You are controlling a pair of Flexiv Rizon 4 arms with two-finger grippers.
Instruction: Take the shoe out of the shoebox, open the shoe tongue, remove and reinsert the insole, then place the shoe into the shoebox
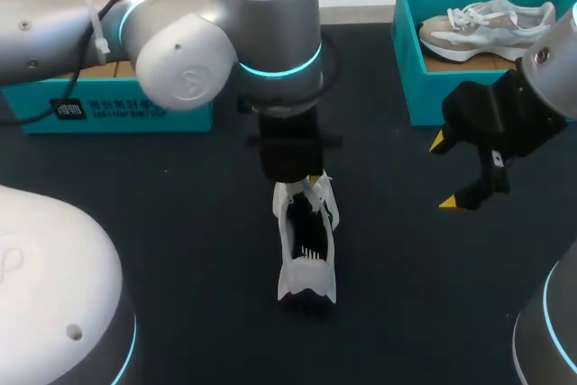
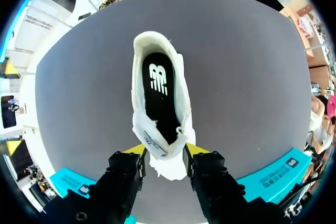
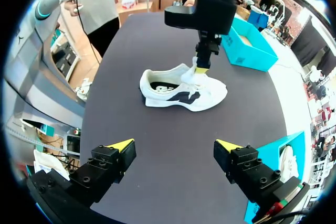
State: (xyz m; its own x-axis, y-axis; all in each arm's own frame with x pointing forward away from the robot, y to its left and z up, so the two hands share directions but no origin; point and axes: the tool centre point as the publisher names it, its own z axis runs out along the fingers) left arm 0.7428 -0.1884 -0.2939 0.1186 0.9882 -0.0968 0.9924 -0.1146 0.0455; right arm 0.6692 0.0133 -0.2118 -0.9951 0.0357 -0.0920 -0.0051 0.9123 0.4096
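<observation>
- Found white low-top sneaker [image 1: 306,263] standing on its sole mid-way on dark counter [image 1: 180,223], well apart from open teal cardboard shoebox [image 1: 402,51].
- Saw left pincer [image 2: 165,150] clamped on white tongue [image 2: 156,142] of that sneaker, with black insole [image 2: 157,95] seated inside.
- Logged right pincer [image 3: 175,145] spread apart, holding nothing, above counter near shoebox.
- Noted second grey-and-white sneaker [image 1: 487,24] lying in that shoebox.

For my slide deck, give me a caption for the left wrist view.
Left claw pinches the tongue of a white shoe on the dark table, black insole showing.
</observation>
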